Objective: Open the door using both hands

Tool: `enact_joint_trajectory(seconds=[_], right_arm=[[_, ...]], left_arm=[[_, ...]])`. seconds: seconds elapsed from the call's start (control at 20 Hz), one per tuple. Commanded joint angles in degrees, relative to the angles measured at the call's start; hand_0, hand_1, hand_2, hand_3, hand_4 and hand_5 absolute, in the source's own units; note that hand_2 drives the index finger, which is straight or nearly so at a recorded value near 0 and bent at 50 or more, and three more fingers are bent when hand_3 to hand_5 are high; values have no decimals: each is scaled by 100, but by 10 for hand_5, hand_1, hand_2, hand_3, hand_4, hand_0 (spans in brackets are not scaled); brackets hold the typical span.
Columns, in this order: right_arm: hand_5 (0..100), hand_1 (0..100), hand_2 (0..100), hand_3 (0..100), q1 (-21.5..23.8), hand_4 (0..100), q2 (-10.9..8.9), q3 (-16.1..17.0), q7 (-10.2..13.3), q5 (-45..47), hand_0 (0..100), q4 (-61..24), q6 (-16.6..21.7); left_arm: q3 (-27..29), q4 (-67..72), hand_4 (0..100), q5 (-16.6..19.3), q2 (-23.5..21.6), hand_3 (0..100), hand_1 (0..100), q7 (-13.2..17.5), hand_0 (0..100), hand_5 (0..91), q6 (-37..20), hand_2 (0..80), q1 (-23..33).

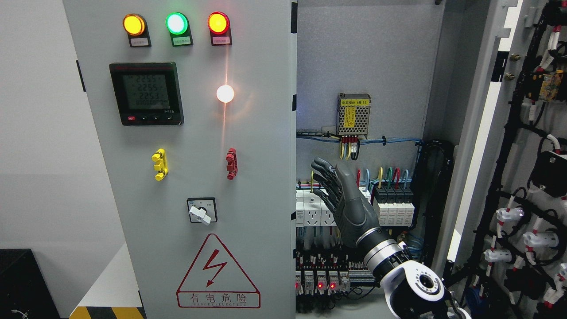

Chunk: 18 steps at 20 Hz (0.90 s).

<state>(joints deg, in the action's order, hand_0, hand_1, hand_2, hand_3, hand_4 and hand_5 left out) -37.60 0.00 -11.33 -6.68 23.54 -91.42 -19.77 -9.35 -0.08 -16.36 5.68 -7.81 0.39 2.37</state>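
Cabinet has 2 doors: right door [476, 133] is swung wide open at pic right, edge-on w/ wiring on its inside, left door [190, 177] is shut. Looks like stiff sheet metal, heavy-ish w/ the meter n lamps, prob smooth, so I'd hook the free edge by the gap. Right hand [343, 199] sits in the opening, fingers straight, holding nothing. Left hand not in view. Warning triangle [218, 271] reads 有电危险; meter [146, 93] shows 2255, 2255, 2253.
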Motion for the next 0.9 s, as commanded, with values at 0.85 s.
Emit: enact_joint_trajectory(seconds=[0.85], right_arm=[[0, 0, 0, 0, -406, 0, -44, 52, -692, 494, 191, 511, -159]], left_arm=[[3, -1, 0, 1, 4, 0, 0, -2, 0, 0, -4, 0, 0]])
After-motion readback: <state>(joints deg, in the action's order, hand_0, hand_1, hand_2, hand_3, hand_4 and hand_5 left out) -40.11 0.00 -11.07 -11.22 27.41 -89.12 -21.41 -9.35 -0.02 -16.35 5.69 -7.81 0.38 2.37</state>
